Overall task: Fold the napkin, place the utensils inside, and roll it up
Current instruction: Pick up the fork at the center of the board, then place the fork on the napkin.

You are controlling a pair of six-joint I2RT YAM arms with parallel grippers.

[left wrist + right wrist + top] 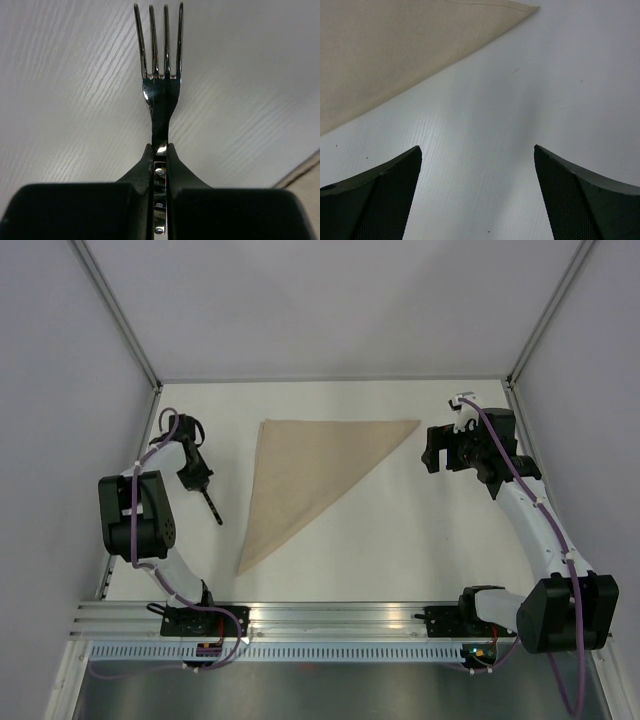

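Pale grey walls (320, 310) with metal corner posts enclose a white tabletop (400, 540) whose surface shows a fine, straight woodgrain texture in the wrist views. At its middle the napkin (300, 470) is laid flat, a plain tan, matte cloth folded into a triangle. One straight edge runs across the far side, a second comes down the left side towards the arms, and the long diagonal edge is stretched from the far right corner to a narrow tip at the near left, so that the long axis is slanted across the tabletop. Left of the napkin and apart from it, the left arm (135, 515) is bent over the surface, and its jaws are pressed tightly together on the flat handle of a fork (161, 95). The fork is of polished, mirror-bright metal, with four slim tines that point straight away from the jaws; from above its handle is seen aimed towards the near edge and angled slightly towards the napkin. Whether the tines touch the surface cannot be told. Right of the napkin, close to its far right corner, the right arm (530, 510) is held with its dark, textured jaws spread wide and nothing between them, only bare white surface being seen below.
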